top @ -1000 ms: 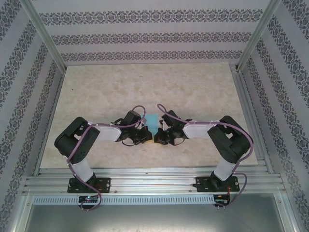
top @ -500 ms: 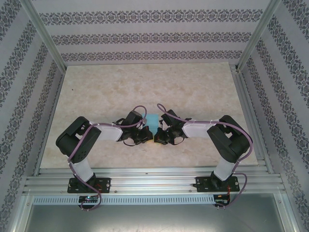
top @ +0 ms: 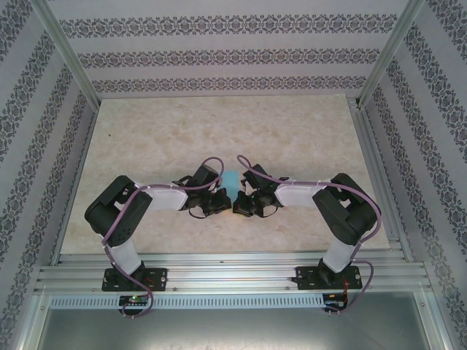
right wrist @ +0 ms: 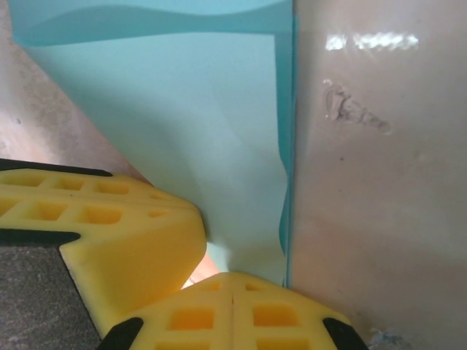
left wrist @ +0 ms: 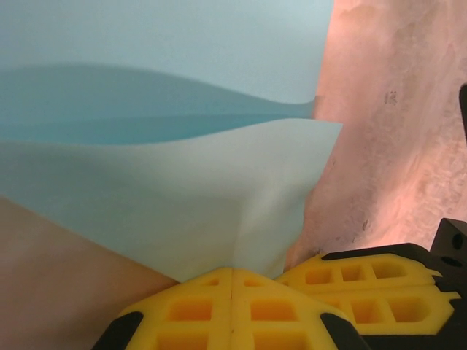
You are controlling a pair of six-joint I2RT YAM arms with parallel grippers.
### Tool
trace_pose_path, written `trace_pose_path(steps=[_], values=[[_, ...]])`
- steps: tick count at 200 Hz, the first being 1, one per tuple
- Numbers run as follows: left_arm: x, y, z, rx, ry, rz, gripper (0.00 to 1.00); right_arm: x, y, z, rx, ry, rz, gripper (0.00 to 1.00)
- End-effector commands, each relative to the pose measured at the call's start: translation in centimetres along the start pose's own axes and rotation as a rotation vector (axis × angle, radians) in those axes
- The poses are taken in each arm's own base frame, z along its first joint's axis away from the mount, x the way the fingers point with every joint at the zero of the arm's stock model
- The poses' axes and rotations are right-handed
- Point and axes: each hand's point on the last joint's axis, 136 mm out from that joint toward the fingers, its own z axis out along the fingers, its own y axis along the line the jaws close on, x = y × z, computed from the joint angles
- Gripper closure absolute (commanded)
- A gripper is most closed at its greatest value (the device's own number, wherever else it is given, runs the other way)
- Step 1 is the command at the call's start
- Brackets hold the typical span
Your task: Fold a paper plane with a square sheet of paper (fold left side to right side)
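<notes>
Mid-fold, left side to right: grips the square sheet of paper (left wrist: 182, 204), bowed off the table (left wrist: 394, 146) between the arms, with left gripper (left wrist: 232, 275) and right gripper (right wrist: 232, 281) both clenched on its near edge; next probably needs the left gripper to let go.

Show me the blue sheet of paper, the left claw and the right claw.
sheet of paper (top: 230, 179): top view, middle of the visible blue patch.
left claw (left wrist: 231, 281): left wrist view, seam where its yellow fingertips meet.
right claw (right wrist: 231, 286): right wrist view, seam where its yellow fingertips meet.
</notes>
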Motion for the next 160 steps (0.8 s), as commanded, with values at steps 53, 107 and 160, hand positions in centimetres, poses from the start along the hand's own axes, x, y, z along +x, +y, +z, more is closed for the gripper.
trace_pose_path(steps=[53, 107, 160], values=[[-5.1, 0.7, -0.9, -0.095, -0.195, 0.017, 0.93, 4.4, -7.2, 1.5, 0.248, 0.126, 0.094, 0.96], [-5.3, 1.3, -0.9, -0.104, -0.2, 0.027, 0.93, 4.4, -7.3, 1.5, 0.244, 0.123, 0.098, 0.96], [-4.8, 1.0, -0.5, -0.039, -0.197, 0.063, 0.92, 4.3, -7.3, 1.6, 0.242, 0.124, 0.097, 0.96]])
